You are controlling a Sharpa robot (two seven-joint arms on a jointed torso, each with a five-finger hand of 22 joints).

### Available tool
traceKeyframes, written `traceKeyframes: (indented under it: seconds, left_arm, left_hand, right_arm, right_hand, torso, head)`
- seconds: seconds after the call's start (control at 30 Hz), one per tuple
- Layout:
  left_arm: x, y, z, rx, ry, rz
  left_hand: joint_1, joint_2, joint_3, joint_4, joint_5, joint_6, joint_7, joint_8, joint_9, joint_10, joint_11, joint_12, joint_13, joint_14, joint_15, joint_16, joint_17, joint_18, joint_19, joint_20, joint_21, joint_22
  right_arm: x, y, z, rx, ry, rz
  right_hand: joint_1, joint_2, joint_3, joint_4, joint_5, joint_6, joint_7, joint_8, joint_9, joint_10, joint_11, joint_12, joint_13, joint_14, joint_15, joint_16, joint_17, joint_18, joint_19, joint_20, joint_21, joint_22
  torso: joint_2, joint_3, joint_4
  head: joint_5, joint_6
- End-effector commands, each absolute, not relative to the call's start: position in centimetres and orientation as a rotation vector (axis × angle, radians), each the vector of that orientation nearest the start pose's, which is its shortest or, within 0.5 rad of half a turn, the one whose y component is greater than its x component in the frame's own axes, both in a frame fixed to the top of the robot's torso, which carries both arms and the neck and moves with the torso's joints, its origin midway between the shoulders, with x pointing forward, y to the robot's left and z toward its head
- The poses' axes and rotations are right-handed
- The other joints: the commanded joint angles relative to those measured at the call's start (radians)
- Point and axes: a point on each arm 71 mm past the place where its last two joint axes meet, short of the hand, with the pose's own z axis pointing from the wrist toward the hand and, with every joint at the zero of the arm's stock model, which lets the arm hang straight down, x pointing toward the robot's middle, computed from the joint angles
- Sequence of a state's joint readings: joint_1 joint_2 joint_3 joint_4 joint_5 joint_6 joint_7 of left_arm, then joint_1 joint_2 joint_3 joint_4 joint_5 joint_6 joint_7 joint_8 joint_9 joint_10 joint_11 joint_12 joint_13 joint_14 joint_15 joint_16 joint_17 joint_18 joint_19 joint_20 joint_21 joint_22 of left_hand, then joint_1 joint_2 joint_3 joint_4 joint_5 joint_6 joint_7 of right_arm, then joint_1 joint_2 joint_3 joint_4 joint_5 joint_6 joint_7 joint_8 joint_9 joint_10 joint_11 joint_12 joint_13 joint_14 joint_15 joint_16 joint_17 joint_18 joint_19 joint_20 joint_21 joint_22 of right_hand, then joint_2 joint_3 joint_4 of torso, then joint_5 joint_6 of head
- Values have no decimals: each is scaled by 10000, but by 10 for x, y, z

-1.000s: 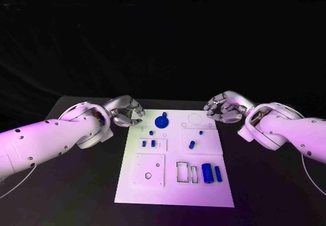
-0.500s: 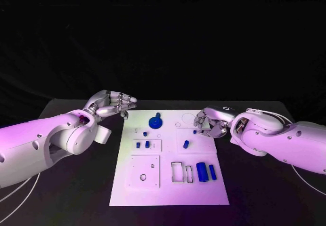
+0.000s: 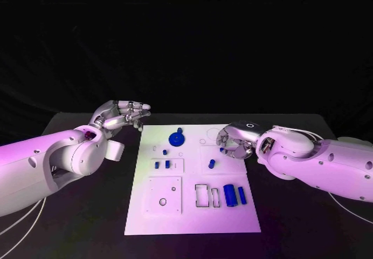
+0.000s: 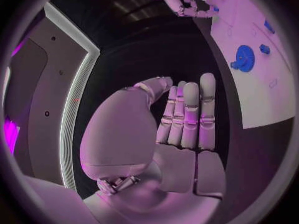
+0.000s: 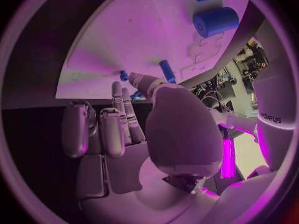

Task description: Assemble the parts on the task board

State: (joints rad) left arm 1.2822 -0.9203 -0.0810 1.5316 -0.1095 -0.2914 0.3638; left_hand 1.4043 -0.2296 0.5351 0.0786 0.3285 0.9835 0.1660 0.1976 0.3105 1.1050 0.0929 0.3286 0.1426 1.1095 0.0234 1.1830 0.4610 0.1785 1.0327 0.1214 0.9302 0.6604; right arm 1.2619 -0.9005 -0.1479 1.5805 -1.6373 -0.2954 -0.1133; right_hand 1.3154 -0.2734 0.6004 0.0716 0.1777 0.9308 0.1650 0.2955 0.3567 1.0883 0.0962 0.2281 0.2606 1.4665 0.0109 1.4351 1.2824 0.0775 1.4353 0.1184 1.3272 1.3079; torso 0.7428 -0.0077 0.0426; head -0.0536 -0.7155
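Black worktop [image 3: 77,216], task board [image 3: 190,216] central. Reach step: right hand [image 3: 233,144] over board's far right, fingers curled, empty; small peg [image 3: 222,150] beside fingertips. Left hand [image 3: 121,115] spread, off board. Next: precise pinch.

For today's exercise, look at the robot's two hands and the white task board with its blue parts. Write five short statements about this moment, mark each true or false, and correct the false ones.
1. The right hand is over the task board's right edge, near a small blue part. True.
2. The left hand grips the round blue part. False: it holds nothing and is off the board's far left corner, fingers straight.
3. The large blue cylinder lies on the board's near right area. True.
4. A thinner blue cylinder lies beside the large one. True.
5. The board is bare of parts. False: several blue parts lie on it.
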Motion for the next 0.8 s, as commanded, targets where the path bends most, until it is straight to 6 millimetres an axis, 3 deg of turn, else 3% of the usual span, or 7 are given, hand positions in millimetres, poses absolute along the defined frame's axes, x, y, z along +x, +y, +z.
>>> traceKeyframes:
  seconds: [0.03, 0.3, 0.4, 0.8]
  left_arm:
    - [495, 244, -150, -9899, 14006, -14881]
    - [495, 244, -150, -9976, 14061, -14815]
    - [495, 244, -150, -9991, 14093, -14816]
    - [495, 246, -151, -10078, 14175, -14725]
  left_hand:
    - [10, 82, -59, -1, 6, -19, 15, 6, -5, 6, 22, 56, 18, 6, -36, -44, -21, 72, 36, -78, -55, -25]
    - [7, 97, -65, 2, 8, -48, 32, -5, -13, -18, 32, 61, 22, 18, -31, -43, -29, 70, 54, -80, -71, -38]
    - [35, 127, -51, -12, 16, -59, 35, -7, -16, -31, 34, 70, 27, 26, -31, -44, -36, 69, 70, -82, -81, -47]
    - [40, 132, -56, -20, 17, -92, 53, -20, -25, -66, 48, 72, 30, 33, -25, -44, -45, 67, 88, -81, -95, -59]
  right_arm:
    - [467, -207, -192, -4237, 16626, 4925]
    - [468, -203, -199, -4451, 16754, 4760]
    - [469, -202, -201, -4545, 16764, 4671]
    - [468, -199, -207, -4850, 16795, 4444]
  right_hand:
    - [-10, 74, 30, -66, -10, 142, -30, -32, -6, 178, -38, -70, -66, 463, 22, 59, 17, -224, 131, -22, 149, 1226]
    - [33, 138, 81, -122, -24, 276, -76, -6, 3, 350, -86, -86, -138, 465, -13, 66, 10, -254, 205, -42, 291, 1324]
    - [64, 190, 159, -182, -278, 353, -106, -18, -4, 461, -114, -140, -227, 463, -40, 66, -7, -260, 221, -69, 327, 1359]
    - [177, 362, 366, -330, -489, 667, -215, 67, 31, 775, -218, -168, -333, 468, -125, 81, 3, -299, 314, -134, 509, 1493]
  torso:
    - [3, 1, 0]
    - [-7, 14, -2]
    - [-9, 17, -8]
    - [-7, 17, -5]
  head:
    - [21, -16]
    - [61, -51]
    - [64, -74]
    - [68, -117]
